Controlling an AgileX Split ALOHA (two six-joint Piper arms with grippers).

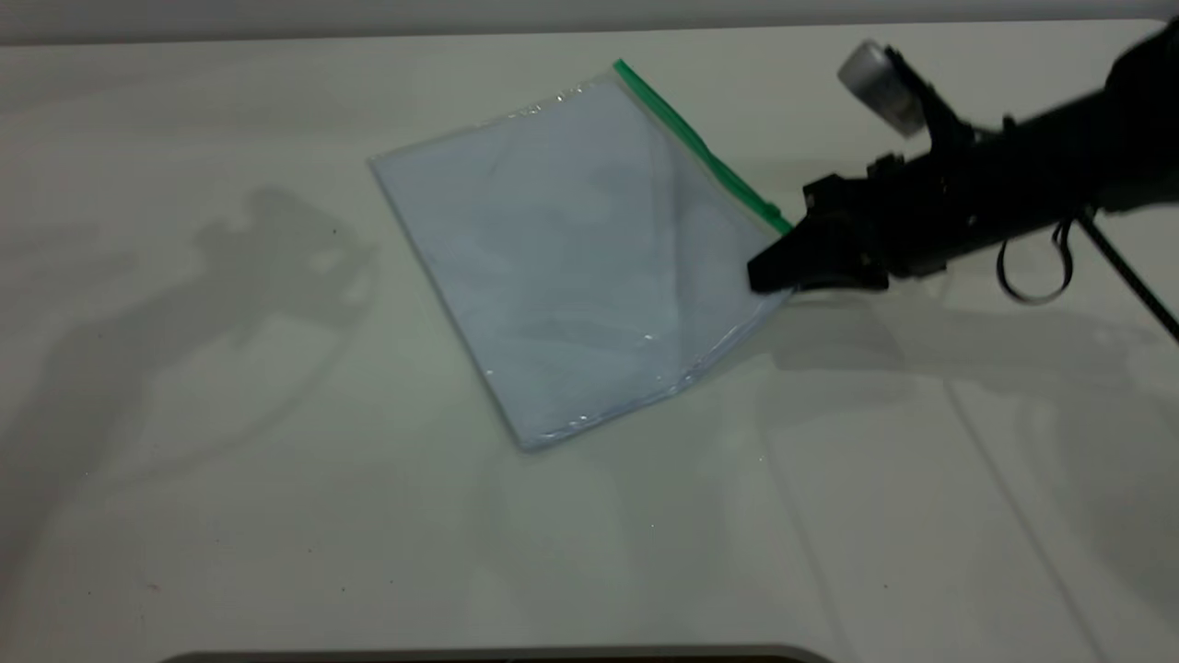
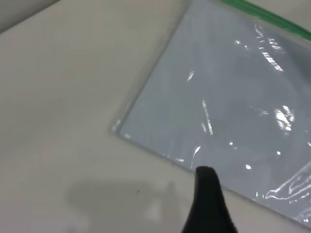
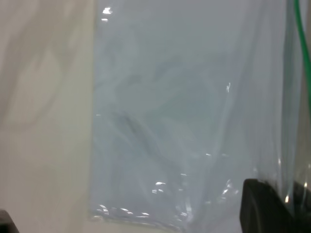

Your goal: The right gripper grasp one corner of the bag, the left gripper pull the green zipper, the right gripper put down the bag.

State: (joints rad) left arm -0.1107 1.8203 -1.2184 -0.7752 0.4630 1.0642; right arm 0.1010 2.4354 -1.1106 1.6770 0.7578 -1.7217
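My right gripper (image 1: 769, 272) is clamped on the near corner of the bag (image 1: 571, 249), at the end of the zipper (image 1: 700, 147). That corner is lifted off the table (image 1: 276, 506), so the plastic creases in a fold running away from my jaws toward the bag's far edge. The zipper runs straight out from my grip, along the edge on one side of my fingers; the rest of the bag spreads flat on the table ahead of me, white paper showing through it. In my right wrist view 1 dark finger (image 3: 265, 206) presses on the plastic with the zipper (image 3: 302, 43) just beside it.

My left gripper (image 2: 209, 204) hovers over the bag's (image 2: 228, 92) opposite edge, well apart from the zipper (image 2: 272, 17); I cannot tell whether it is parted or closed
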